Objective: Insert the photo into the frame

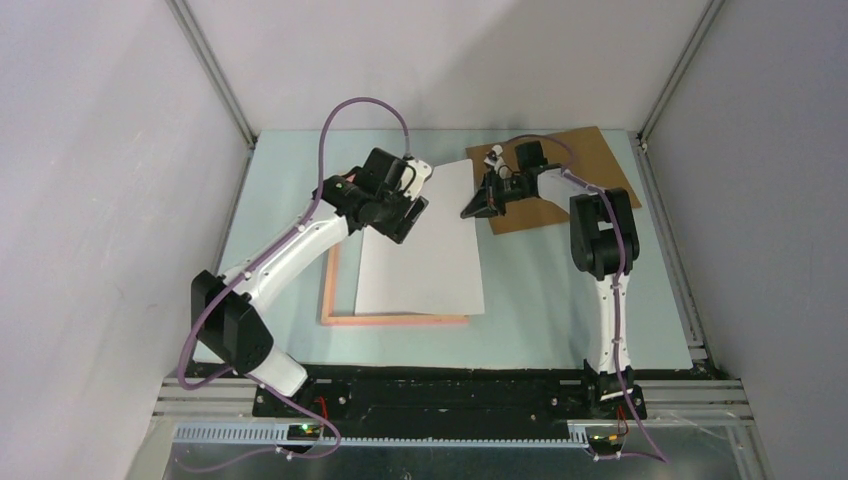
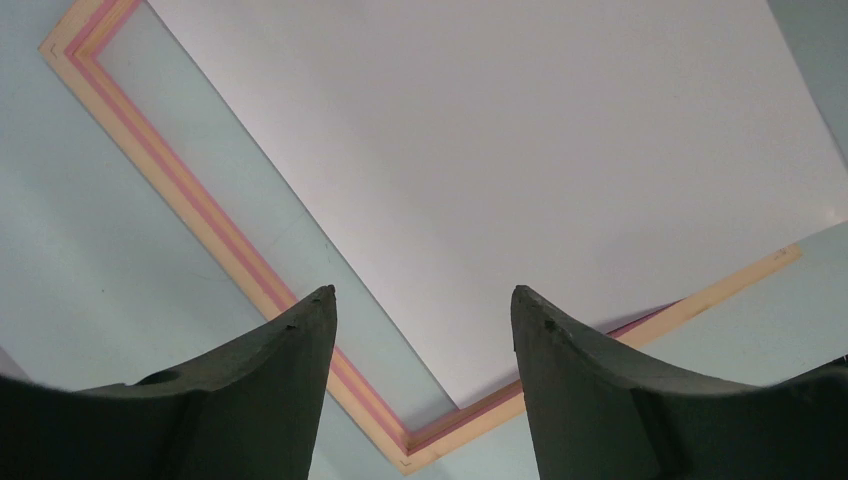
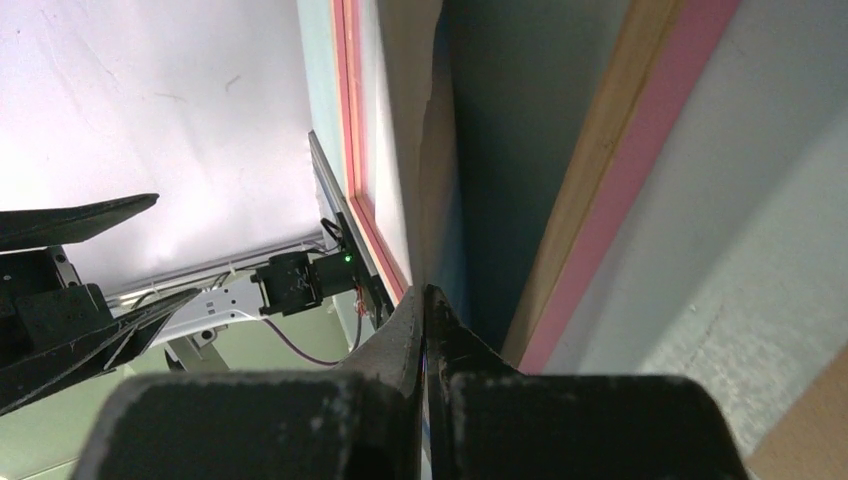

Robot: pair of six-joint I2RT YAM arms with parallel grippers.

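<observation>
Photo (image 1: 425, 250) lies white side up over the frame (image 1: 395, 320) on the table (image 1: 560, 290). Long axis runs away from the arms, slightly skewed. It sits too far right: there's a gap betw its left edge and the frame's left side, and the frame's right side is hidden under it. R gripper (image 1: 472, 208) is clenched on the photo's right edge, far end, prob lifting it a bit. L gripper (image 2: 423, 295) is released, holding nothing, hanging over the far-left corner. Next move likely needs a shift left. R arm has the hold; L is nearer the gap.
</observation>
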